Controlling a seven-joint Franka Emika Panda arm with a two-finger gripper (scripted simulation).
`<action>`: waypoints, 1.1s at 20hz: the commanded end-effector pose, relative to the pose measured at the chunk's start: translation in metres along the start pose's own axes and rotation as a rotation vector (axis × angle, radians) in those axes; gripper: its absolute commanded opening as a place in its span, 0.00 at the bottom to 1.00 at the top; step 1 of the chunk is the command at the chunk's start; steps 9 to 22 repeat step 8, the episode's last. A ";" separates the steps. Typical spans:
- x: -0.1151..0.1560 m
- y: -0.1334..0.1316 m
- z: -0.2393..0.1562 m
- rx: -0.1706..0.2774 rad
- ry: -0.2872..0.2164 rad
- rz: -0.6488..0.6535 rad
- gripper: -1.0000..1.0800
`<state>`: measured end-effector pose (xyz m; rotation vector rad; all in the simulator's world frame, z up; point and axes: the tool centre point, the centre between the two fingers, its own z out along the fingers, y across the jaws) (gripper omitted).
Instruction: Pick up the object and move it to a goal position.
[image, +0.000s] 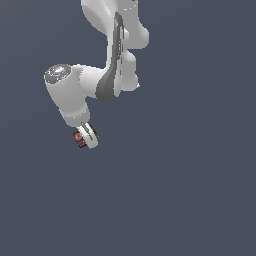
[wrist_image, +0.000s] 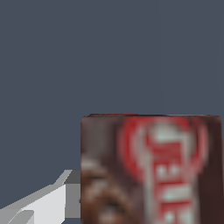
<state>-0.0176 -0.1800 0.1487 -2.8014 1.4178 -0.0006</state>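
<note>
Wrist view: the box (wrist_image: 151, 170) fills much of the frame, dark brown with a blurred red and white label, and one pale finger (wrist_image: 43, 205) touches its side. In the exterior view the tool (image: 86, 137) is closed on the box (image: 78, 138) beneath the white arm (image: 95, 82), over a plain dark bench (image: 190, 190).

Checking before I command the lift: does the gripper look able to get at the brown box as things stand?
Probably yes. The gripper is already right at the brown box, which fills much of the wrist view beside one finger. Nothing else lies between them. Whether the jaws have closed on it is unclear.
</note>
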 end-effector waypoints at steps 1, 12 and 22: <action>0.006 0.012 -0.014 -0.001 -0.001 -0.001 0.00; 0.015 0.026 -0.031 -0.001 0.000 -0.001 0.00; 0.015 0.026 -0.031 -0.001 0.000 -0.001 0.00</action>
